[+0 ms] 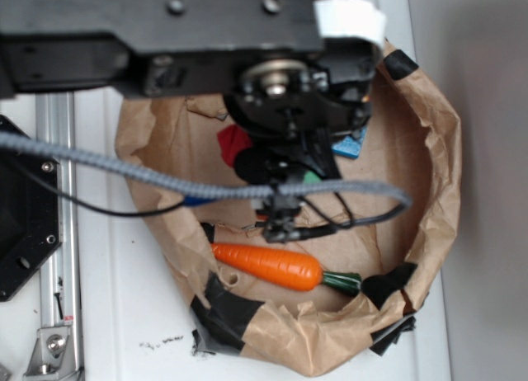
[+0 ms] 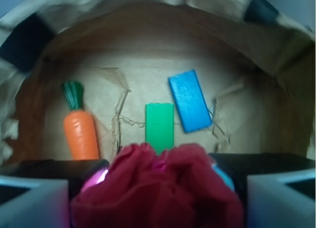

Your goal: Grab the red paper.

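Observation:
The red paper (image 2: 163,203) is a crumpled dark red wad that fills the gap between my fingers at the bottom of the wrist view. My gripper (image 2: 157,181) is shut on it, one black finger (image 2: 59,171) pressing at each side. The floor of the brown paper bowl lies well below the wad. From the exterior camera only a red corner of the paper (image 1: 232,142) shows under the arm, and the gripper (image 1: 257,162) is mostly hidden by the wrist.
On the floor of the brown paper bowl (image 2: 148,50) lie a toy carrot (image 2: 81,134), a green block (image 2: 159,124) and a blue block (image 2: 190,99). The bowl's raised, black-taped rim (image 1: 437,150) surrounds them. A grey cable (image 1: 165,179) crosses below the arm.

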Robot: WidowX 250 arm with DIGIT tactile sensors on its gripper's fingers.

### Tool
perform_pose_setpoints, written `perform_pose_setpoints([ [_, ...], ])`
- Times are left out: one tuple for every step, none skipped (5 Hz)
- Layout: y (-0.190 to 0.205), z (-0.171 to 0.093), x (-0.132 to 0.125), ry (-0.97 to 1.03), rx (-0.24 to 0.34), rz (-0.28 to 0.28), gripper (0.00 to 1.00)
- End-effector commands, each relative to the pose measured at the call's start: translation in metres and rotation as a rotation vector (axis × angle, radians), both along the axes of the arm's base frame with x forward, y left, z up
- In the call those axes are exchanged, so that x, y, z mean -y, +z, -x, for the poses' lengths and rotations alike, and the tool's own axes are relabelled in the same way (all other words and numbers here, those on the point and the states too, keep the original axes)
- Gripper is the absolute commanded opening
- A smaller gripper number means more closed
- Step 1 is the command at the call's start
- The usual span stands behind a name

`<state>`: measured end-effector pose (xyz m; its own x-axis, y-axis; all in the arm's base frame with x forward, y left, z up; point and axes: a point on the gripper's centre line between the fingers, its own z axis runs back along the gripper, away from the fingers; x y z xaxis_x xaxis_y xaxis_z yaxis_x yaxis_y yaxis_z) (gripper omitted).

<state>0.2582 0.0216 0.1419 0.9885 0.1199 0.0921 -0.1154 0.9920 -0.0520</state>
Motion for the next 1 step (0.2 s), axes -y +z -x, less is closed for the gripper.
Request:
perform_pose_setpoints([
  [0.0027, -0.0077, -0.0223, 0.030, 0.008, -0.081, 0.00],
])
